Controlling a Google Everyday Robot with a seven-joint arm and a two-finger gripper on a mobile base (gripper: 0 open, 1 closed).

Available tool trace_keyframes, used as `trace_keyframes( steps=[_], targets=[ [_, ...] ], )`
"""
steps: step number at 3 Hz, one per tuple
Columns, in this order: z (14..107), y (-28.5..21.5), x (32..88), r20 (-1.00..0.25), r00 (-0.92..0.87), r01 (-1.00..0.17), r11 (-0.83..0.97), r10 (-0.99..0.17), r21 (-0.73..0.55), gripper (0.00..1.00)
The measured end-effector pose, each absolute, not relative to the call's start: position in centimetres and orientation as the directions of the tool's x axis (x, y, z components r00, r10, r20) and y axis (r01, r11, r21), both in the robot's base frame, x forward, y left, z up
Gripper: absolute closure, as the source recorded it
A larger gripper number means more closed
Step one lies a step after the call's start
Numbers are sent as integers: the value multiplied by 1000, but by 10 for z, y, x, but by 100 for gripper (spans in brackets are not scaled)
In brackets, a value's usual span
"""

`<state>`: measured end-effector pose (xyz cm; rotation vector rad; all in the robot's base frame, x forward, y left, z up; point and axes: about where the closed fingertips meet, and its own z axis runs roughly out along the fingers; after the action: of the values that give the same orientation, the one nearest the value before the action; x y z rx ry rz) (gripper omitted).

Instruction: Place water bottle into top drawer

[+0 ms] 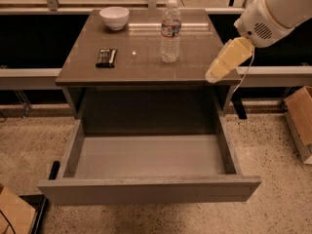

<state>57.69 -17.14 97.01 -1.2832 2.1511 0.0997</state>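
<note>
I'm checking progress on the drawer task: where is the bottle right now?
In the camera view the bottle stands upright on the table, right of centre, with the bowl back left. The claw hovers by the table's front right corner.

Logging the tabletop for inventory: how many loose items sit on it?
3: bowl back left, small black item front left, water bottle upright near the middle. Nothing looks hidden. The gripper hovers by the table's right front corner.
</note>
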Motion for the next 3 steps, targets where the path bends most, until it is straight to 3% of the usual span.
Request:
trace_keyframes(
  steps=[2, 3],
  targets=[
    [969, -167, 665, -707, -341, -713, 661, -619, -235, 0],
    [965, -165, 667, -712, -346, -712, 665, -611, -225, 0]
  ],
)
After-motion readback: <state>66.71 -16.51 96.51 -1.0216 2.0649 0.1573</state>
